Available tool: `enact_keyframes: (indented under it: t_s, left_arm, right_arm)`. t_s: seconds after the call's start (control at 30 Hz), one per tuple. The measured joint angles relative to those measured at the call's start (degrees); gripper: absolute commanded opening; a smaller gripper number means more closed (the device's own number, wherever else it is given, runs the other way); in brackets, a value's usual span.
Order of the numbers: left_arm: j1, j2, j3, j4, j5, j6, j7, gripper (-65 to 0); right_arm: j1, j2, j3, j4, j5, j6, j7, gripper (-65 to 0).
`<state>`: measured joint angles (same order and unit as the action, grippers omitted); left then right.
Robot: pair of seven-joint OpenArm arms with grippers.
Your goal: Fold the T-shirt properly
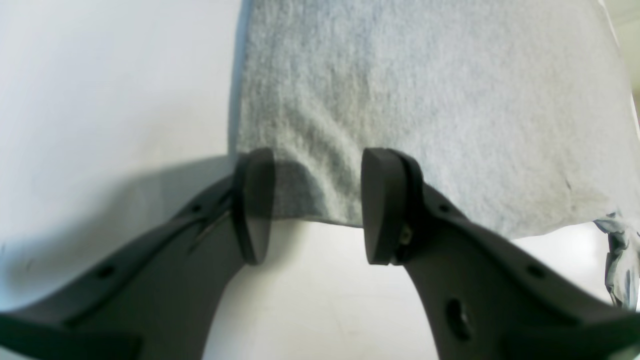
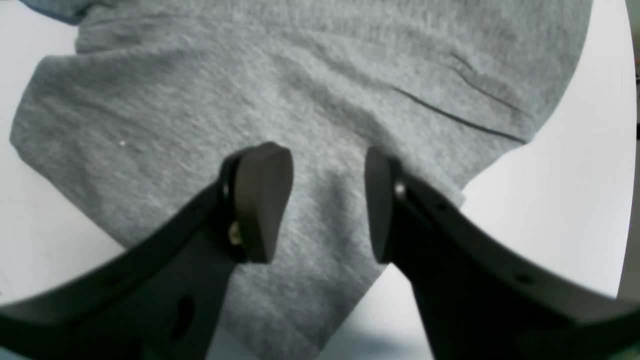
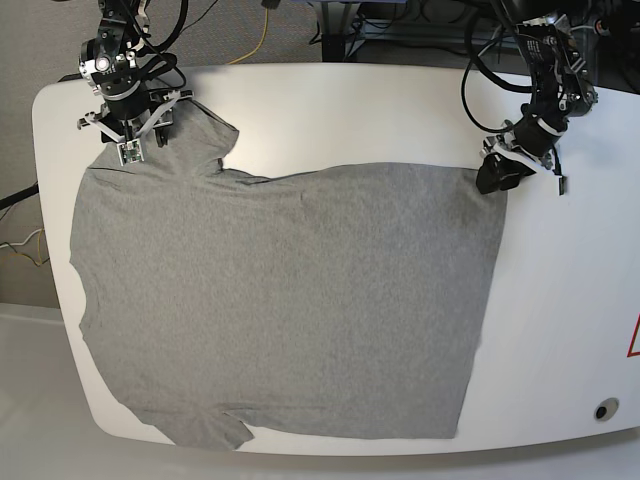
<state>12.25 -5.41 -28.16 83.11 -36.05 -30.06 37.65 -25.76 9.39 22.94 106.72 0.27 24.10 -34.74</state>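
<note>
The heather-grey T-shirt lies spread flat on the white table, sleeves toward the left and hem toward the right. My right gripper is at the far-left sleeve. In the right wrist view it is open, with its fingers down over the sleeve cloth. My left gripper is at the far-right hem corner. In the left wrist view it is open and straddles the edge of the shirt near that corner. Neither gripper holds cloth.
Cables and equipment lie behind the table's far edge. A small round fitting sits near the front right corner and a red mark at the right edge. Bare table shows right of the hem.
</note>
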Motion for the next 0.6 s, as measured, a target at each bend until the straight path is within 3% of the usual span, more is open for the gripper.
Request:
enact_keyframes:
  t_s: [0.6]
  left_arm:
    - [-0.2,0.0,0.0,-0.4,-0.4,1.1,0.3,-37.9]
  right_arm:
    - [0.0,0.0,0.0,0.0,0.0,0.2,0.0,-37.7]
